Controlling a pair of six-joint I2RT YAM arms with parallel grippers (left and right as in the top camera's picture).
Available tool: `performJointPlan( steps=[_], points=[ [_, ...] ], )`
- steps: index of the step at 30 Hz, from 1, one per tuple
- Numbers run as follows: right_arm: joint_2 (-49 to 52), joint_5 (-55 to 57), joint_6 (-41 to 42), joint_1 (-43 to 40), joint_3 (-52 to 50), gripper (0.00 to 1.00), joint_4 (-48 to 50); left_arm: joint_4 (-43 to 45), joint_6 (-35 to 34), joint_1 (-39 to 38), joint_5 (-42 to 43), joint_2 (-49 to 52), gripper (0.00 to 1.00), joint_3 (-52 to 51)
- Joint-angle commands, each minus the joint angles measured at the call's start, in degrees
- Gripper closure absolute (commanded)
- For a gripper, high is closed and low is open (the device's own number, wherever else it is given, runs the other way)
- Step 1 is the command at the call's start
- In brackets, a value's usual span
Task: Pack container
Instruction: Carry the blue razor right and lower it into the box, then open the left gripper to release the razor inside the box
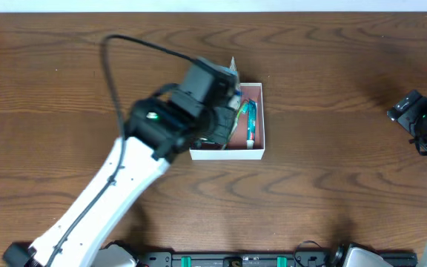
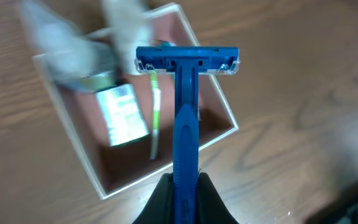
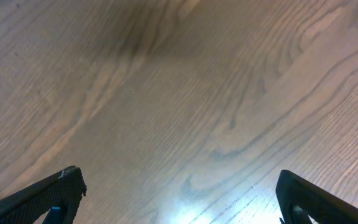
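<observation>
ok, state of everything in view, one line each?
container: no lid, partly packed
razor: gripped by the handle, head pointing out over the container
packet: lying inside the container
green stick: lying inside the container, beside the packet
left gripper: shut on the razor
right gripper: open, empty, over bare table
</observation>
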Motion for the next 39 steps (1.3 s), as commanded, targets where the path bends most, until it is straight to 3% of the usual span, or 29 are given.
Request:
performJointPlan(
  steps=[1,6,12,17,22,35,36,39],
  points=[
    [0.1,0.2,0.8,-0.5,0.1,0.01,-0.1,1.4,4.7,-2.8,0.7,3.8,0.94,-0.3],
    [0.1,0.2,0.8,-0.5,0.1,0.01,-0.1,5.2,6.4,-4.4,0.5,10.0,0.94,-0.3],
    [0.1,0.2,0.8,-0.5,0.1,0.01,-0.1,11.8,1.6,-4.4,0.4,15.8,0.94,-0.3],
    [0.1,0.2,0.8,-0.5,0.1,0.01,-0.1,16.2,-5.6,-4.4,-8.2,19.4,0.94,-0.3],
    [0.1,0.2,0.8,-0.5,0.1,0.01,-0.1,17.9,-13.5,-4.4,-13.6,21.0,0.95,-0.3],
    [0.1,0.2,0.8,-0.5,0.1,0.01,-0.1,18.9,-18.1,-4.4,-13.5,22.3,0.94,-0.3],
    [0.1,0.2,0.8,-0.5,0.1,0.01,-0.1,18.9,-18.1,-4.4,-13.5,22.3,0.90,-0.3],
    [0.1,0.2,0.8,-0.5,0.1,0.01,-0.1,18.9,-18.1,-4.4,-13.4,22.3,0.67,-0.3]
  ],
)
